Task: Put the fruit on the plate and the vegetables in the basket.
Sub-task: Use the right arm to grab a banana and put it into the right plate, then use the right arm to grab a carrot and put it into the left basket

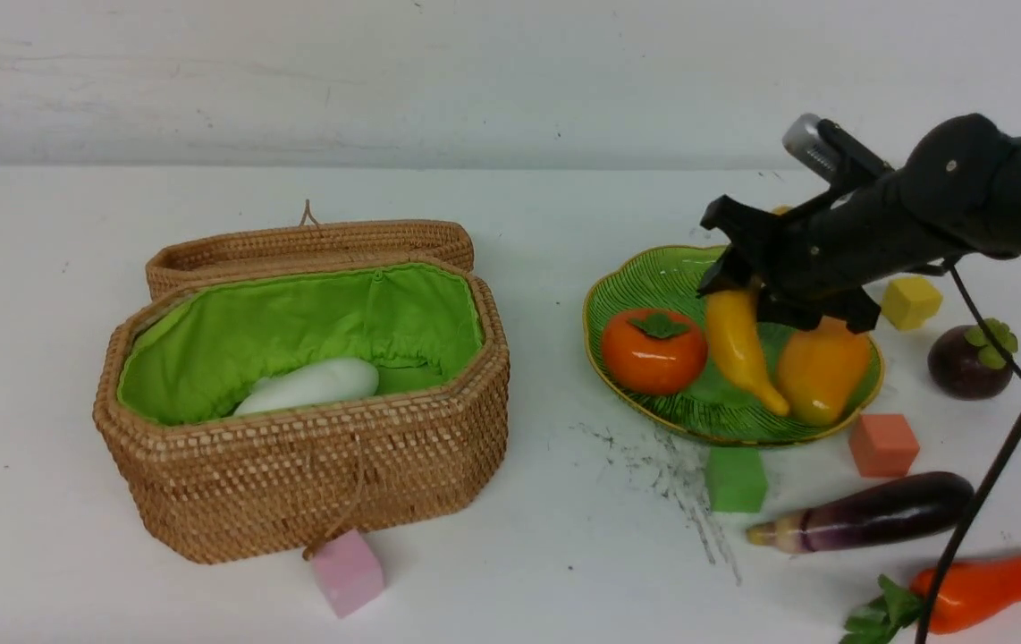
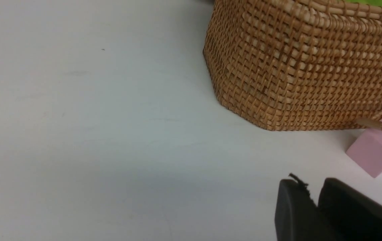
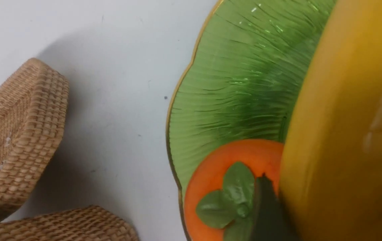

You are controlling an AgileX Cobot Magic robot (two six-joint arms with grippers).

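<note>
My right gripper (image 1: 738, 286) reaches low over the green plate (image 1: 653, 273), its jaws open and standing either side of the yellow banana's (image 1: 738, 353) upper end. The banana (image 3: 338, 134) slants up from the plate between the orange persimmon (image 1: 653, 351) and the mango (image 1: 822, 368). One finger (image 3: 264, 207) sits between banana and persimmon (image 3: 211, 177). The mangosteen (image 1: 968, 362), the eggplant (image 1: 868, 514) and the pepper (image 1: 993, 586) lie on the table. The open basket (image 1: 314, 474) holds the white vegetable (image 1: 309, 385). My left gripper (image 2: 311, 187) is partly open and empty, near the basket's (image 2: 304, 67) corner.
Foam cubes lie about: yellow (image 1: 911, 302) behind the plate, orange (image 1: 883, 444) and green (image 1: 736, 478) in front of it, pink (image 1: 348, 572) before the basket. The basket's lid (image 1: 314, 241) lies folded back. A black cable (image 1: 993, 483) crosses above the eggplant and pepper.
</note>
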